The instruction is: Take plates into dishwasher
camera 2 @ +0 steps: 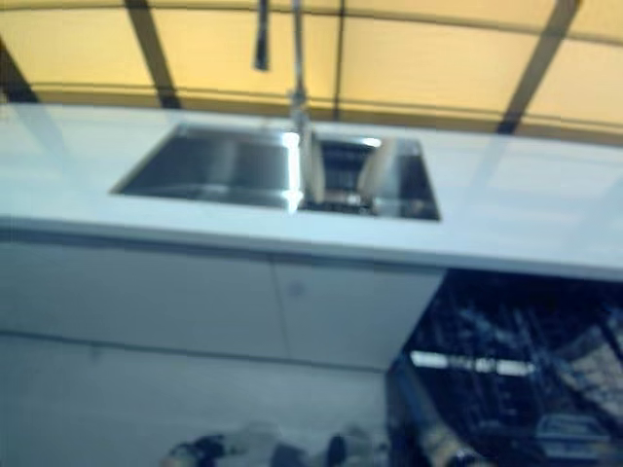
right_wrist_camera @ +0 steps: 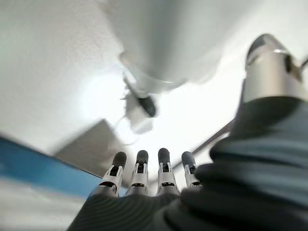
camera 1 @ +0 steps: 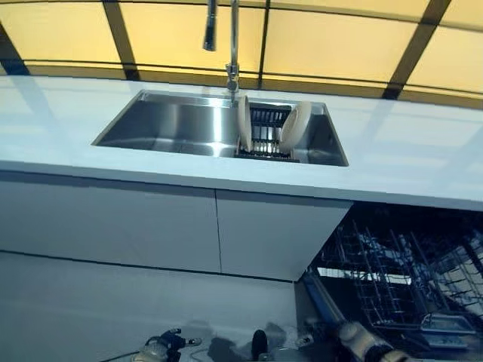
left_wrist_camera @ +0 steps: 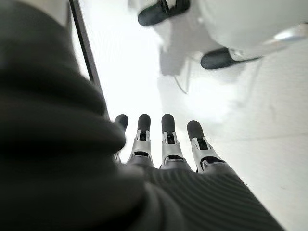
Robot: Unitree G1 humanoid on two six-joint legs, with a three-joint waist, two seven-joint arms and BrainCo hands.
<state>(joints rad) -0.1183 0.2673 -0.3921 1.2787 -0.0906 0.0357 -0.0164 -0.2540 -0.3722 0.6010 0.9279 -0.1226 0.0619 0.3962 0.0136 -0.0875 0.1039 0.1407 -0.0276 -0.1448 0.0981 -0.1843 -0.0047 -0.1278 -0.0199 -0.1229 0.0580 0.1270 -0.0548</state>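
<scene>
While both our arms hang low, w/ only bits of them showing at the bottom edge of the head views, we look down on a white countertop (camera 1: 423,151) w/ a steel sink (camera 1: 162,124) set into it. Two pale plates stand on edge in a dark dish rack (camera 1: 266,134) in the sink's right part: left plate (camera 1: 244,123) nearly upright at the rack's left end, right plate (camera 1: 295,125) leaning at its right end, the two apart w/ rack wires between. A chrome faucet (camera 1: 232,45) rises just behind the rack, its spray head hanging to the left. Behind the counter we see a yellow wall w/ dark strips (camera 1: 339,45). Below the counter are white cabinet doors (camera 1: 151,226), and to their right the dishwasher (camera 1: 407,279) stands open, its dark wire baskets showing; we can't tell if anything is in them. Our left hand (left_wrist_camera: 163,144) shows in its wrist view w/ fingers straight, side by side, slightly apart, holding nothing, pale floor beyond them. Our right hand (right_wrist_camera: 149,173) is the same in its own wrist view: fingers straight, in a row, empty, thumb off to the side. Neither hand is near the plates.
</scene>
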